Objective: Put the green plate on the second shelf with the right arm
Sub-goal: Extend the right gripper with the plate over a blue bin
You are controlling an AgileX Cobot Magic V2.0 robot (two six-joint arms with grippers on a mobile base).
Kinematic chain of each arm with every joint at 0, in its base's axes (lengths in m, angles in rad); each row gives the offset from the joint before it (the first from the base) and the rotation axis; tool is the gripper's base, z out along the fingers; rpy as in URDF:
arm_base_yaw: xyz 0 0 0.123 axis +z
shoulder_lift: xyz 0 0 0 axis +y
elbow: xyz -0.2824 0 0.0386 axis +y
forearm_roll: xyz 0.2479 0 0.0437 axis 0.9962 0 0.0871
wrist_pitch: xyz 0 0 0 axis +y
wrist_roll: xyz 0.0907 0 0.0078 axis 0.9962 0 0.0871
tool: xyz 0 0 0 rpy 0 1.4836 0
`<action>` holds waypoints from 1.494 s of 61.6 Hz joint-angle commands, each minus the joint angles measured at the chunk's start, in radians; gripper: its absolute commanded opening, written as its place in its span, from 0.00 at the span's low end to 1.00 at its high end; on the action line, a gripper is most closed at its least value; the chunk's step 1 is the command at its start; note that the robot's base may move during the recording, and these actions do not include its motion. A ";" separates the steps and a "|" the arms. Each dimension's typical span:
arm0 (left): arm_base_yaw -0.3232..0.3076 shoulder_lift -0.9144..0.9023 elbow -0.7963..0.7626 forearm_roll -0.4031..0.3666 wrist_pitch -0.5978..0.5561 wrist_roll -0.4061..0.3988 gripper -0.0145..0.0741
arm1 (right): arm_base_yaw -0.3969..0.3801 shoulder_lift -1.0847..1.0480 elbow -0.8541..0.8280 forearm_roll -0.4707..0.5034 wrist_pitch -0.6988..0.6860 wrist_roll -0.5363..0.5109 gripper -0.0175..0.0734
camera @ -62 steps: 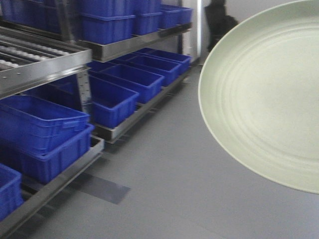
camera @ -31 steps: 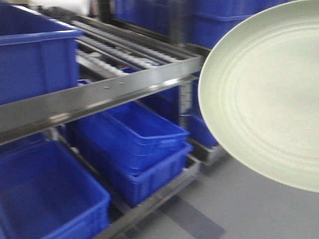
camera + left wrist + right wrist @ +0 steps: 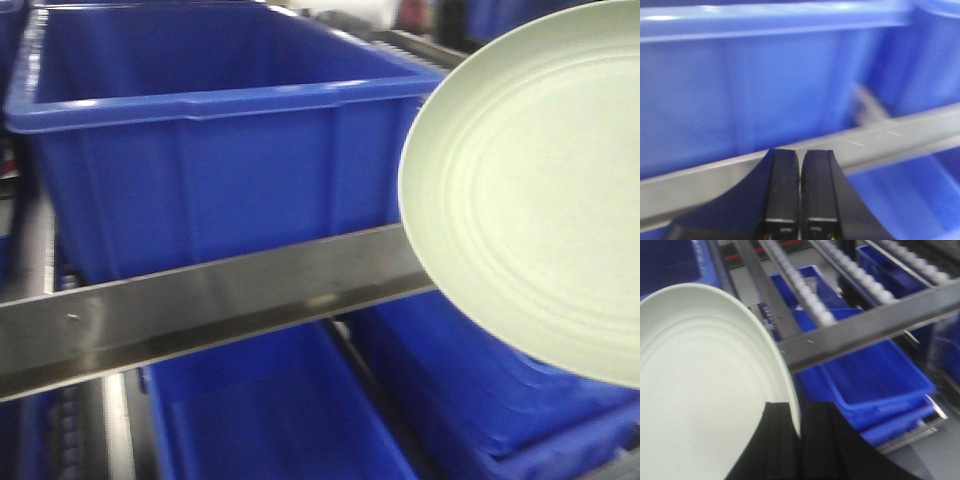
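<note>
The green plate (image 3: 530, 190) is clamped in the right gripper (image 3: 799, 437); left gripper (image 3: 799, 160) fingers touch.

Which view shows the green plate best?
Exterior front view: the green plate fills the right side, rings visible, though cropped. Right wrist view shows it pinched in the right claw, cropped left. Left wrist view lacks it.

Front view: plate (image 3: 530, 190) at right, nearest, overlapping the right end of the shelf rail (image 3: 200, 300). Upper bin (image 3: 220, 150) sits on the shelf just behind the rail, left of the plate. Lower left bin (image 3: 270, 430) and lower right bin (image 3: 500, 400) lie side by side below the rail. Right wrist view: roller tracks (image 3: 805, 290) run far behind the rail, above stacked bins (image 3: 880, 385).
</note>
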 commanded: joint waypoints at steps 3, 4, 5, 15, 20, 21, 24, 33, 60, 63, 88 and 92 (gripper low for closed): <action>-0.005 -0.021 0.032 0.004 -0.068 0.001 0.30 | -0.004 -0.001 -0.032 0.004 -0.106 0.002 0.25; -0.005 -0.021 0.032 0.004 -0.068 0.001 0.30 | -0.004 -0.001 -0.032 0.004 -0.106 0.002 0.25; -0.005 -0.021 0.032 0.004 -0.068 0.001 0.30 | -0.004 -0.001 -0.032 0.004 -0.106 0.002 0.25; -0.005 -0.021 0.032 0.004 -0.068 0.001 0.30 | -0.004 0.003 -0.032 0.004 -0.111 0.002 0.25; -0.005 -0.021 0.032 0.004 -0.068 0.001 0.30 | -0.004 0.005 -0.032 0.004 -0.111 0.002 0.25; -0.005 -0.021 0.032 0.004 -0.068 0.001 0.30 | -0.004 0.005 -0.032 0.004 -0.111 0.002 0.25; -0.005 -0.021 0.032 0.004 -0.068 0.001 0.30 | -0.004 0.005 -0.032 0.004 -0.111 0.002 0.25; -0.005 -0.021 0.032 0.004 -0.068 0.001 0.30 | -0.004 0.002 -0.032 0.004 -0.111 0.002 0.25; -0.005 -0.021 0.032 0.004 -0.068 0.001 0.30 | -0.004 0.002 -0.032 0.004 -0.111 0.002 0.25; -0.005 -0.021 0.032 0.004 -0.068 0.001 0.30 | -0.004 0.002 -0.032 0.004 -0.111 0.002 0.25; -0.005 -0.021 0.032 0.004 -0.068 0.001 0.30 | -0.004 0.002 -0.032 0.004 -0.111 0.002 0.25; -0.005 -0.021 0.032 0.004 -0.068 0.001 0.30 | -0.004 0.002 -0.032 0.004 -0.111 0.002 0.25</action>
